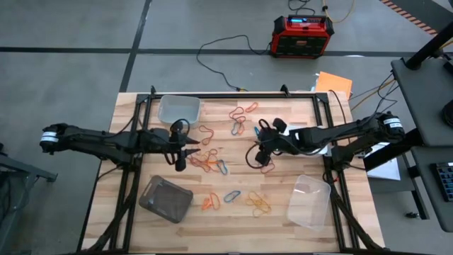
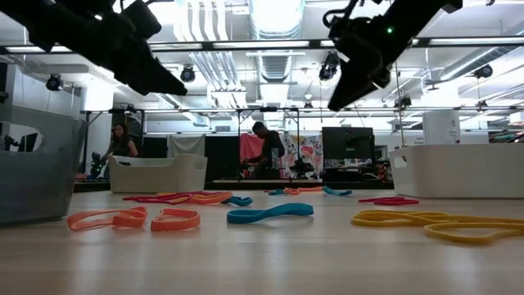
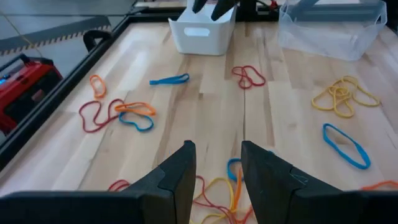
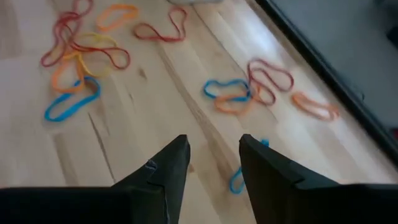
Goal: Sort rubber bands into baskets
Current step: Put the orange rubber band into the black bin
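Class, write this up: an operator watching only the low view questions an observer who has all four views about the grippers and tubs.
Operator: Is the left gripper holding a band?
Observer: No. The left gripper is open and empty above tangled yellow and orange bands.
Operator: And the right?
Observer: The right gripper is open and empty too, with a blue band beside one finger.
Operator: Anything in the grey tub?
Observer: From above, the grey tub looks empty.
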{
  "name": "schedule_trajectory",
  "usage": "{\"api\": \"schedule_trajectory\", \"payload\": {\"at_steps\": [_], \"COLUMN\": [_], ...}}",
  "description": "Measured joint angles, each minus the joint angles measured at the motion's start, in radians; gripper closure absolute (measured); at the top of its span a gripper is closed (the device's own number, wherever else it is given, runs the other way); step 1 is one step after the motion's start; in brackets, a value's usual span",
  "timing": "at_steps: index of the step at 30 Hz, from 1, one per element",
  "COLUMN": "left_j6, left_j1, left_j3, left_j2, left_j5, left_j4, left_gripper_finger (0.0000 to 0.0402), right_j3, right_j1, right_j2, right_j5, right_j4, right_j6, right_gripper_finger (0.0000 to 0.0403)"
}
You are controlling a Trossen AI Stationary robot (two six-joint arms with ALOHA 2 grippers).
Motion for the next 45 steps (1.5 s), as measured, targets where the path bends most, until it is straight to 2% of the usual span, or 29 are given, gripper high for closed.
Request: {"api": "schedule_trajectory", "payload": {"at_steps": [5, 6, 11, 15, 19, 23, 28, 34, 41, 45], "left_j6": [0.022, 0.037, 0.092, 0.043, -0.011, 0.012, 0.065, 0.069, 0.001, -0.057], "left_j1": [0.000, 0.000, 0.000, 0.000, -0.001, 0.000, -0.001, 0.000, 0.000, -0.002], "left_j3": [0.042, 0.046, 0.059, 0.105, 0.158, 0.225, 0.296, 0.282, 0.244, 0.205], "left_j2": [0.000, 0.000, 0.000, 0.000, 0.021, 0.102, 0.243, 0.362, 0.431, 0.432], "left_j5": [0.000, 0.000, 0.000, 0.030, 0.088, 0.129, 0.172, 0.172, 0.172, 0.172], "left_j4": [-0.045, -0.047, -0.065, -0.213, -0.369, -0.377, -0.404, -0.316, -0.255, -0.214], "left_gripper_finger": [0.0288, 0.0288, 0.0288, 0.0288, 0.0291, 0.0303, 0.0316, 0.0318, 0.0318, 0.0318], "right_j3": [0.014, 0.020, 0.040, 0.071, 0.086, 0.084, 0.063, 0.005, -0.025, -0.077], "right_j1": [-0.001, -0.001, -0.004, -0.013, -0.022, -0.026, -0.031, -0.031, -0.031, -0.030], "right_j2": [-0.004, -0.005, -0.006, -0.006, -0.006, -0.006, -0.006, -0.006, -0.017, -0.080], "right_j5": [-0.255, -0.280, -0.301, -0.307, -0.251, -0.181, -0.144, -0.140, -0.140, -0.140], "right_j4": [-0.264, -0.310, -0.416, -0.464, -0.449, -0.400, -0.223, -0.006, 0.016, 0.020], "right_j6": [0.243, 0.278, 0.299, 0.248, 0.184, 0.119, 0.018, -0.099, -0.134, -0.132], "right_gripper_finger": [0.0314, 0.0326, 0.0385, 0.0392, 0.0392, 0.0392, 0.0394, 0.0394, 0.0394, 0.0394]}}
